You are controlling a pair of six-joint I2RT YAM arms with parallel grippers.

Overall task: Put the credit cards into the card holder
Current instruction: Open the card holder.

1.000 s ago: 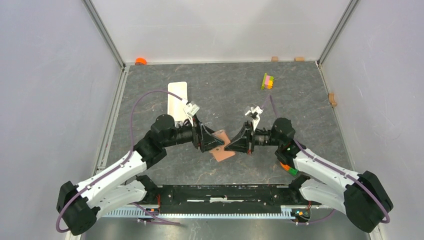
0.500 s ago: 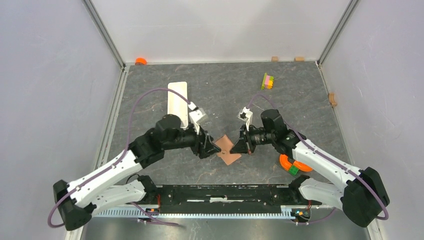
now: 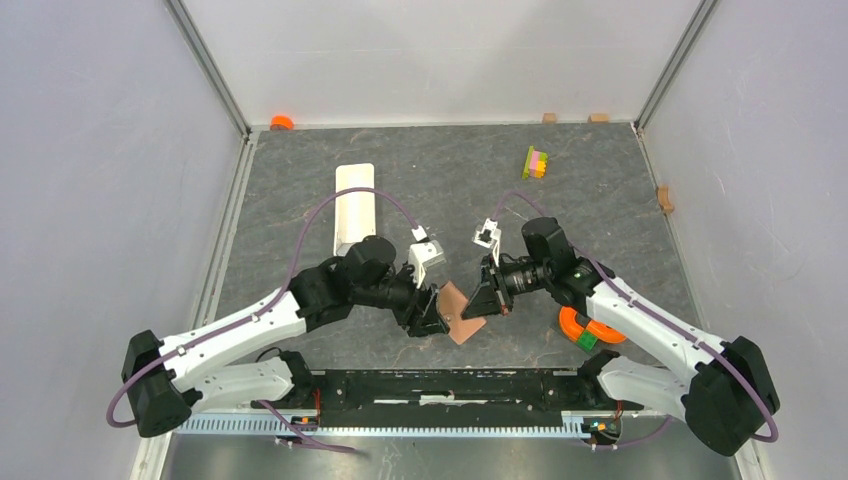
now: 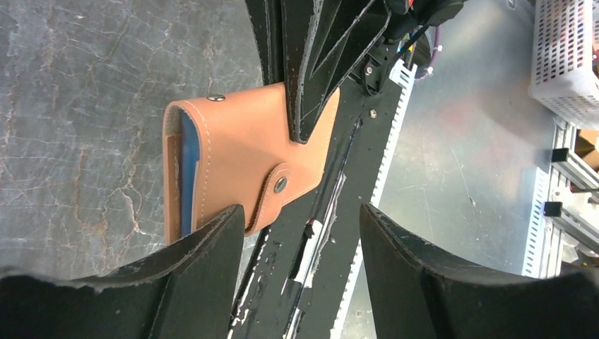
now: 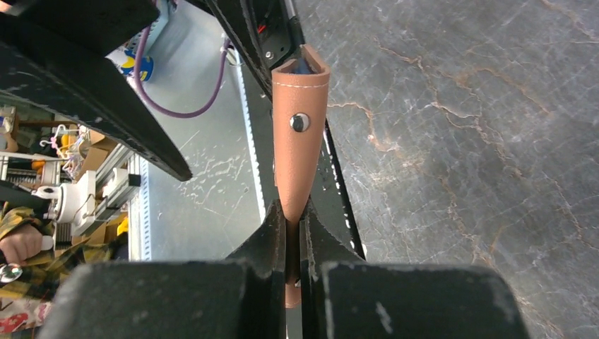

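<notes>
The right pincer (image 5: 293, 220) is clamping the card holder (image 5: 297, 152) by one edge. Its jaws are pressing tight on the leather with no gap showing, and it is holding the holder up on edge, apparently clear of the table.

A second ago both pincers were meeting at the holder farther from the arm bases. Half a second ago the left one was drawing back. Now the holder is standing tilted beyond the right fingertips, nearer the bases, and the left pincer (image 4: 302, 212) is coming in again from the opposite side.

The left pincer is gaping wide and gripping nothing. The holder is hanging just ahead of its fingertips. One fingertip is overlapping the holder's lower corner, though whether it is touching cannot be told.

A blue edge of the credit cards (image 4: 186, 176) is showing inside the fold, at the end away from the right pincer's grip. Judging by that, the cards are already sitting inside, and the left pincer is probably lining up to seat them or press the snap stud (image 4: 280, 185) shut.
</notes>
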